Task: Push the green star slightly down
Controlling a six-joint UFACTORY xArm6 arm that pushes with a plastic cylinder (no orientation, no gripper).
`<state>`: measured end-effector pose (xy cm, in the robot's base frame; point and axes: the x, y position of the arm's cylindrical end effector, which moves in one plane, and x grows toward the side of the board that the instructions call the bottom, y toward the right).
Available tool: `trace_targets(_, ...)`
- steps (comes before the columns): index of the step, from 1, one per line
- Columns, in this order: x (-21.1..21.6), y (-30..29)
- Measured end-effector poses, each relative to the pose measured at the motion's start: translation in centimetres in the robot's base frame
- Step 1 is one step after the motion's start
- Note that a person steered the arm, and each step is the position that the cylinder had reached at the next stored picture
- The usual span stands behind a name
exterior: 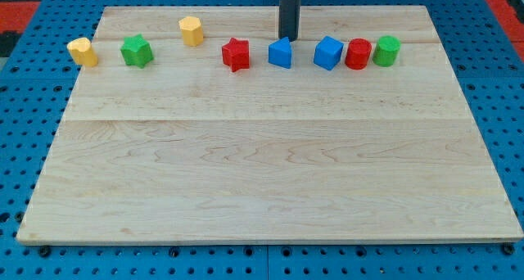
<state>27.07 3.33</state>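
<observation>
Counting two each: yellow, green, red, blue blocks; my tip beside blue, gripping nothing.

We see a pale wooden board with visible grain and a smooth matt finish. The green star-shaped block and red star-shaped block look like smooth plastic. Our dark rod tip looks matt.

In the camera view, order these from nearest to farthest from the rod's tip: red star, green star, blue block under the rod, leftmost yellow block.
Measured from my tip:
1. Blue block, just below the tip.
2. Red star, to the view's left.
3. Green star, farther left.
4. Yellow block, at the far left.
</observation>
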Motion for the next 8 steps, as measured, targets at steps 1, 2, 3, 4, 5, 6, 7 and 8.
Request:
trace_targets(1,0.1,-4.8)
trace_targets(2,1.2,-8.2)
trace_targets(3,6.8,-9.6)
trace_targets(4,9.5,-10.8)
trace_targets(5,7.4,-16.3)
trace_targets(6,12.1,-20.4)
trace_targets(7,10.3,-25.2)
trace_targets(8,6.6,-26.1)
